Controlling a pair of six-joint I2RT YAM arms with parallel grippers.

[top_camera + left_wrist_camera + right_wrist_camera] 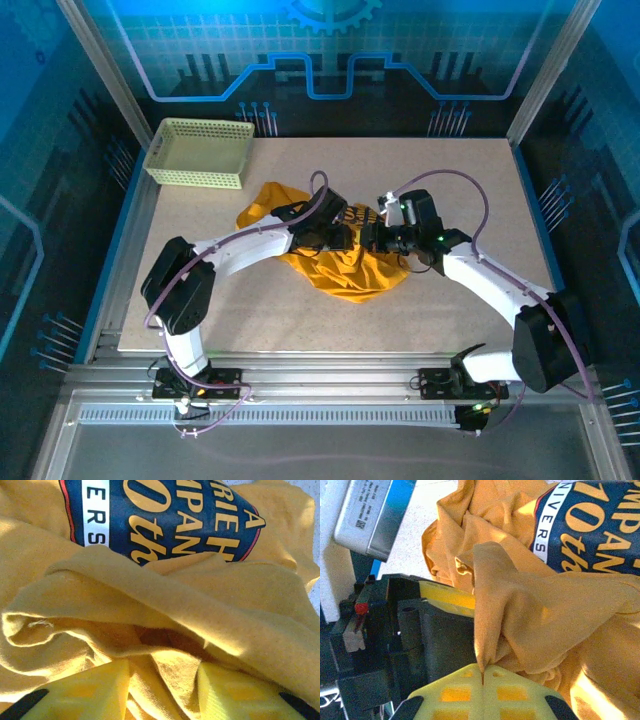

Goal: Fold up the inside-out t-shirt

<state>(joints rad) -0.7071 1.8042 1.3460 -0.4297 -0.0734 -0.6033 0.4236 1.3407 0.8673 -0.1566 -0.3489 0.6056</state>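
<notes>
The desk [450, 200] has the inside-out t-shirt [350, 275] crumpled in a heap around the middle with the dark print facing up, so I reckon it needs spreading flat before any fold will work. The mesh basket [198, 152] sits in the far left corner, well apart. The right claw [482, 677] is pinched tight on a ridge of cloth, probably to tug it out. The left claw [162, 680] is partly open, with fabric bunched loosely between its fingers.

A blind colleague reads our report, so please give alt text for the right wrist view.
The right gripper, shut, pinches a raised fold of the t-shirt at bottom centre. The shirt's dark blue print with yellow letters shows at upper right; the left gripper sits at left, against the cloth.
</notes>
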